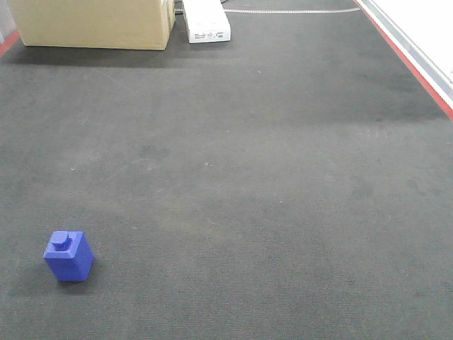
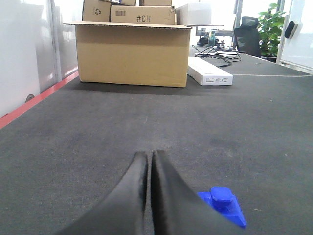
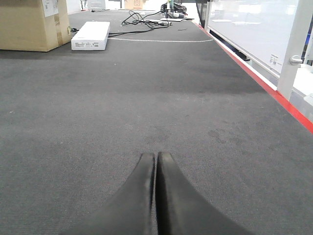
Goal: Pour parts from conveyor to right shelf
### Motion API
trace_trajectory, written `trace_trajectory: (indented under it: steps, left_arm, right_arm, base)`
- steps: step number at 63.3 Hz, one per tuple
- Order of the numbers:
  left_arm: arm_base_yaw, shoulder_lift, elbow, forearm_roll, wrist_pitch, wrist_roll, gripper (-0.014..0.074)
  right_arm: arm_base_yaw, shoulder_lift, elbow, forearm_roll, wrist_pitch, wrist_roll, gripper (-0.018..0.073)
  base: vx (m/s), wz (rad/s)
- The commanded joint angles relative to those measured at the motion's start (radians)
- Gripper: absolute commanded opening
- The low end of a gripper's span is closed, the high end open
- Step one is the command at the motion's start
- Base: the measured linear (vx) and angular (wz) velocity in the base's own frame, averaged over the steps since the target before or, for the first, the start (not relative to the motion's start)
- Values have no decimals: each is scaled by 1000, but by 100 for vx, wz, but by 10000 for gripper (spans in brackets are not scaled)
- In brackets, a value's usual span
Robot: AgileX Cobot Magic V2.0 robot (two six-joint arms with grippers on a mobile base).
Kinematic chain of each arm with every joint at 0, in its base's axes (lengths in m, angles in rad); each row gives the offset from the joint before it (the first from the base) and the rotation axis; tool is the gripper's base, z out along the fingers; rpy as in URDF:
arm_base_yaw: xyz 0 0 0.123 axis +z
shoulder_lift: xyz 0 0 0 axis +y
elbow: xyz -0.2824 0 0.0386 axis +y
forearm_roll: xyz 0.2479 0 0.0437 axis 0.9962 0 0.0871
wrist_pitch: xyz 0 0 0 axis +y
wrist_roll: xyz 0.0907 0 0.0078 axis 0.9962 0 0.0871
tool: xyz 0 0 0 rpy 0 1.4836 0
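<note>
One blue part (image 1: 69,256), a small block with a square knob on top, stands on the dark grey conveyor (image 1: 248,177) at the near left. In the left wrist view the same part (image 2: 224,205) shows low at the right, partly hidden behind my left gripper (image 2: 149,155), which is shut with nothing between its black fingers. My right gripper (image 3: 156,156) is shut too, empty, low over bare conveyor (image 3: 146,88). Neither gripper appears in the front view. The right shelf is out of view.
A large cardboard box (image 1: 92,23) and a flat white box (image 1: 206,21) lie at the far end of the belt. Red stripes and a white rail (image 1: 425,64) run along the right edge; a red stripe (image 2: 29,105) borders the left. Cables (image 3: 146,18) lie far back.
</note>
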Motion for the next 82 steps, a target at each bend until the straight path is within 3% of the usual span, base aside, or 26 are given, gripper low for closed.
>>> trace_trajectory:
  steps: [1, 42, 58, 68, 82]
  left_arm:
    - [-8, -14, 30, -5, -74, -8, -6]
    - [-8, -14, 23, -5, -82, -8, -6]
    - [-8, -10, -7, -12, -210, -56, -6]
    - [-8, 91, -145, -1, -126, -29, -6]
    - [-8, 384, -403, -5, 47, -6, -6]
  right_arm:
    - [-1, -11, 15, -1, -70, -8, -9]
    - [-1, -11, 15, -1, -70, -8, -9]
    - [-1, -11, 15, -1, -70, -8, -9]
    - [-1, -11, 15, -1, -70, -8, -9]
    - [-1, -11, 15, -1, -70, -8, -9]
  base:
    - [0, 0]
    - [0, 0]
    - [0, 0]
    - [0, 0]
    - [0, 0]
